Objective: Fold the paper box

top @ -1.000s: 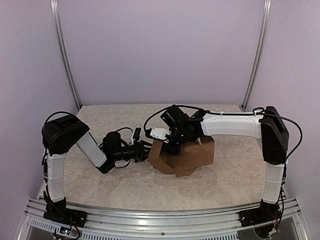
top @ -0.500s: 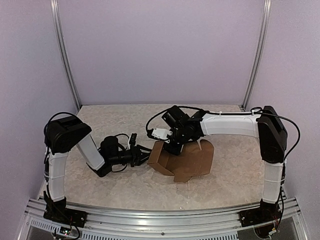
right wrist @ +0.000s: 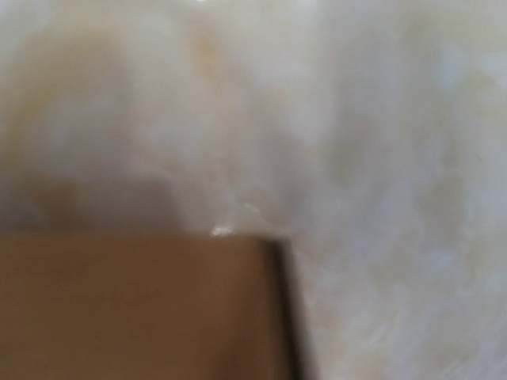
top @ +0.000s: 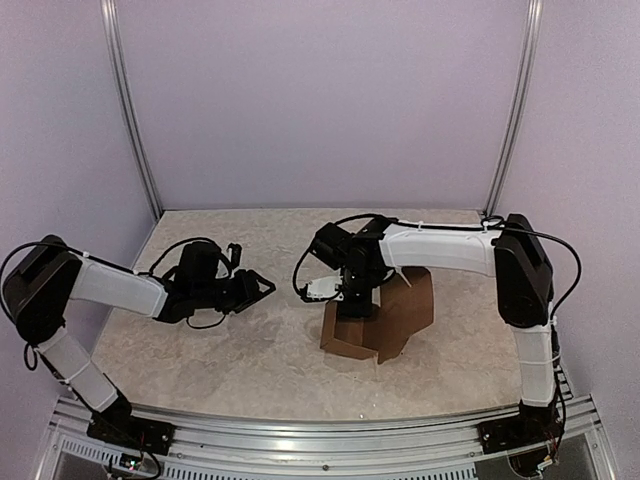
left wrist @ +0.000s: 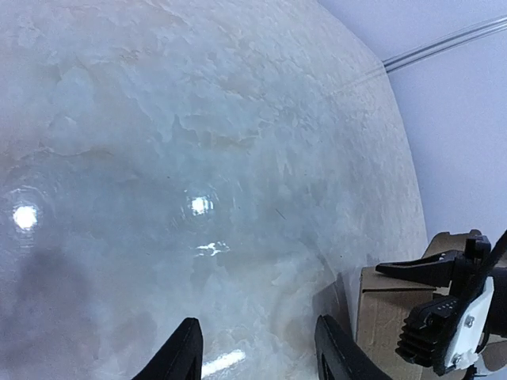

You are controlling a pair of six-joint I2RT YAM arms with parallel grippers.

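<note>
a pale, marble-patterned table (top: 230, 350) with a glossy top carries everything. the brown paper box (top: 385, 318) lies on it right of centre, part-folded, with upright walls on its left and loose flaps on its right.

Each arm is built from white tubular links joined by bulky black joint housings. The left arm (top: 110, 285) and the right arm (top: 445, 245) share this finish. Each is bolted to a black base (top: 118, 430). Thin black cables (top: 577, 268) run in loose loops outside the links. The left gripper (top: 262, 288) is black throughout, with two tapered black fingers (left wrist: 181, 358). The right gripper (top: 352, 300) is also black and carries a white plate (left wrist: 466, 328) with a small screw.
</note>
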